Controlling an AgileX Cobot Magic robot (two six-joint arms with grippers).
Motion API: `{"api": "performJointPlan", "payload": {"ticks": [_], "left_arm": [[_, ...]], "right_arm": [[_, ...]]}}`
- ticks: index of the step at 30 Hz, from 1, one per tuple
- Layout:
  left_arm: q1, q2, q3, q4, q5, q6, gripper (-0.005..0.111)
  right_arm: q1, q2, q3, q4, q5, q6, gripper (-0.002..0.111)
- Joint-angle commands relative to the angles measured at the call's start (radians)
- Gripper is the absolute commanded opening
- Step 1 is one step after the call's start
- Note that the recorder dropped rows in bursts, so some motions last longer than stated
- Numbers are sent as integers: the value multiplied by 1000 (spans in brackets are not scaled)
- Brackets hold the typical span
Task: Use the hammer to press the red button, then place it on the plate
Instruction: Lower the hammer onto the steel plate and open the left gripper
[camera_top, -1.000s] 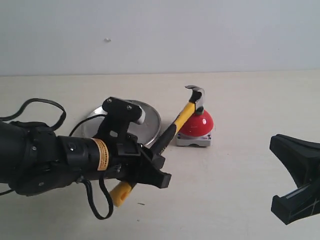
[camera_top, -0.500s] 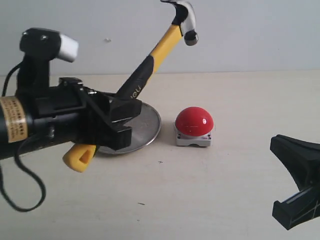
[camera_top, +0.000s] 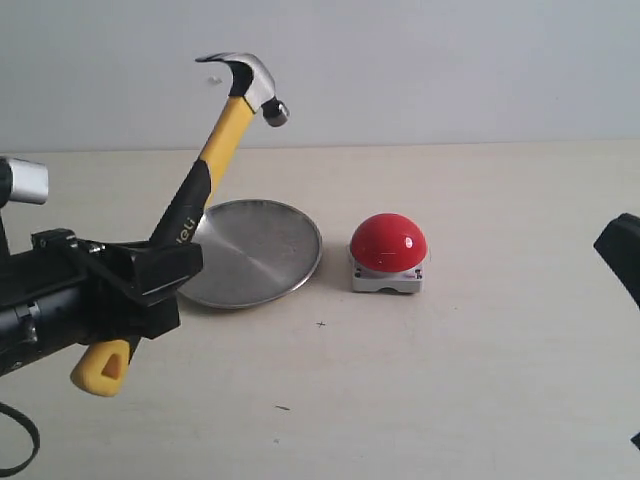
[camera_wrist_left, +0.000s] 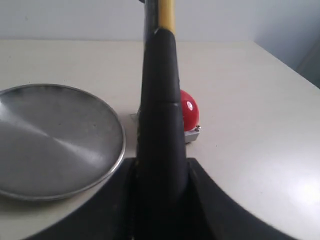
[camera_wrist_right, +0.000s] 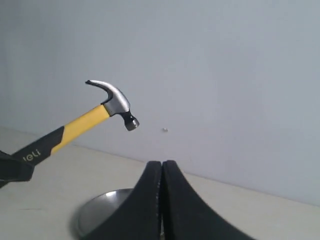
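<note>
— What is the left gripper (camera_top: 150, 290) doing?
— It is clamped on the black grip of the hammer (camera_top: 193, 195). The handle slants toward one o'clock, with the yellow tip hanging out at seven o'clock below the jaws.

— Changed from before?
— Yes. A second ago the head rested on the red button (camera_top: 389, 242). Half a second ago it was high and nearer the button. Now arm and hammer have pulled back toward nine o'clock, and the head hangs in the air above the far left edge of the plate (camera_top: 262, 250).

— And the button?
— Untouched, at three o'clock just beside the plate, which lies bare.

— The right gripper (camera_wrist_right: 161, 170)?
— Its fingers are pressed together on nothing. In the exterior view it has slid toward three o'clock, nearly out of frame.

— The surroundings?
— A pale beige table (camera_top: 450, 380) with a few tiny dark specks, and a plain grey-white wall (camera_top: 450, 70) behind.
</note>
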Motion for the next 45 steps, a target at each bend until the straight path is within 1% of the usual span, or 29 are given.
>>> {"api": "performJointPlan", "payload": {"ticks": [1,3,4,5,6,7,8,9,11,14,17,24,28,31,34,41,45], "left_arm": [[37,91,-32,18,-184,-63,0],[85,183,-90,103,-205,-151,0],[125,247,-134,166,-211,-252,0],[150,283,-161,211,-216,-310,0],[199,351,-211,318,-233,-427,0],[219,384,-239,378,-246,-488,0],[249,438,-286,469,-260,-586,0],[260,466,-308,498,-267,-622,0],[271,555,-368,499,-269,-659,0],[271,657,-433,535,-269,-688,0],[271,729,-468,535,-269,-686,0],[271,804,-517,523,-268,-670,0],[271,811,-524,510,-256,-642,0],[271,811,-524,472,-200,-607,0],[271,811,-524,470,-173,-599,0],[271,811,-524,473,-173,-599,0],[271,811,-524,512,-173,-603,2]], "right_arm": [[0,-16,4,-11,38,-5,0],[0,-16,4,-11,82,-5,0],[0,-16,4,-11,110,-7,0],[0,-16,4,-13,117,-14,0],[0,-16,4,-13,120,-14,0],[0,-16,4,-13,120,-14,0],[0,-16,4,-13,120,-14,0],[0,-16,4,-13,120,-14,0],[0,-16,4,-13,119,-10,0],[0,-16,4,-13,119,-5,0],[0,-16,4,-13,119,-5,0],[0,-16,4,-13,121,-3,0],[0,-16,4,-32,124,17,0],[0,-16,4,-49,124,21,0],[0,-16,4,-49,124,21,0],[0,-16,4,-49,124,21,0],[0,-16,4,-49,124,21,0]]}}
